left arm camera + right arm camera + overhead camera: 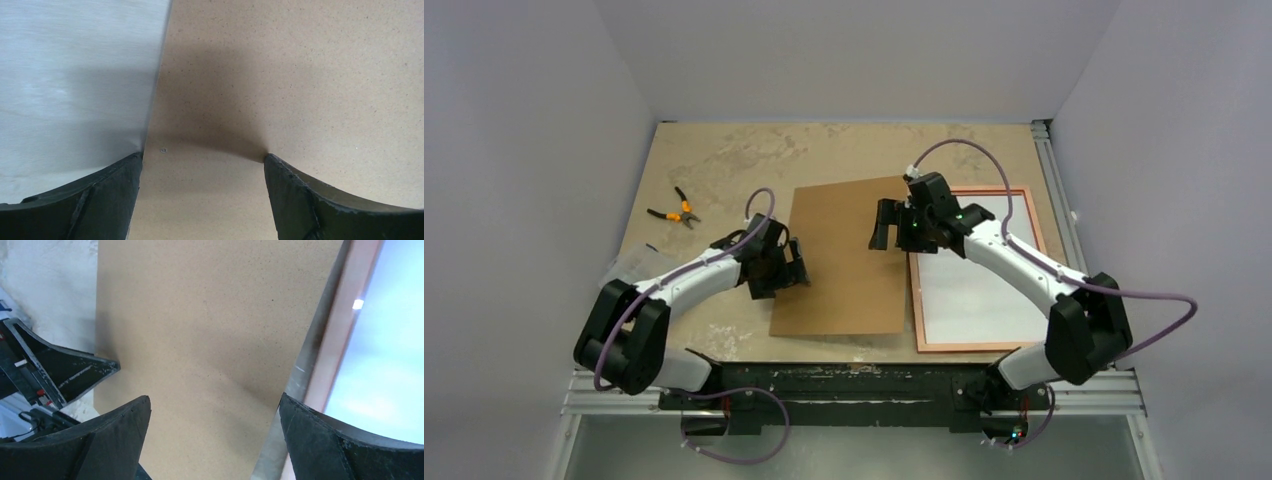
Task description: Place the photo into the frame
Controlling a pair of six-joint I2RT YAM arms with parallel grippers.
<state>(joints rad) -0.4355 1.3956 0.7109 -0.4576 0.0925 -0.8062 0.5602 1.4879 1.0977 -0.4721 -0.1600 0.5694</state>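
The frame (969,347) lies back-up at the right of the table, showing its pale wood rim (345,330). Inside it lies a white sheet, the photo (979,290) with its plain reverse (390,355) up. A brown backing board (844,260) is held up, tilted, between my grippers, left of the frame. My left gripper (794,265) is open low over the board's left edge (202,156), its outer finger pressing on that edge. My right gripper (886,228) hangs open over the board near its right edge (215,400), beside the frame's left side. It holds up the board's right edge with its outer finger.
Orange-handled pliers (674,208) lie at the far left. A clear plastic sleeve (629,268) sits by the left arm. A metal rail (1049,170) runs along the table's right edge. White walls close in three sides. The left arm's finger (60,370) shows in the right wrist view.
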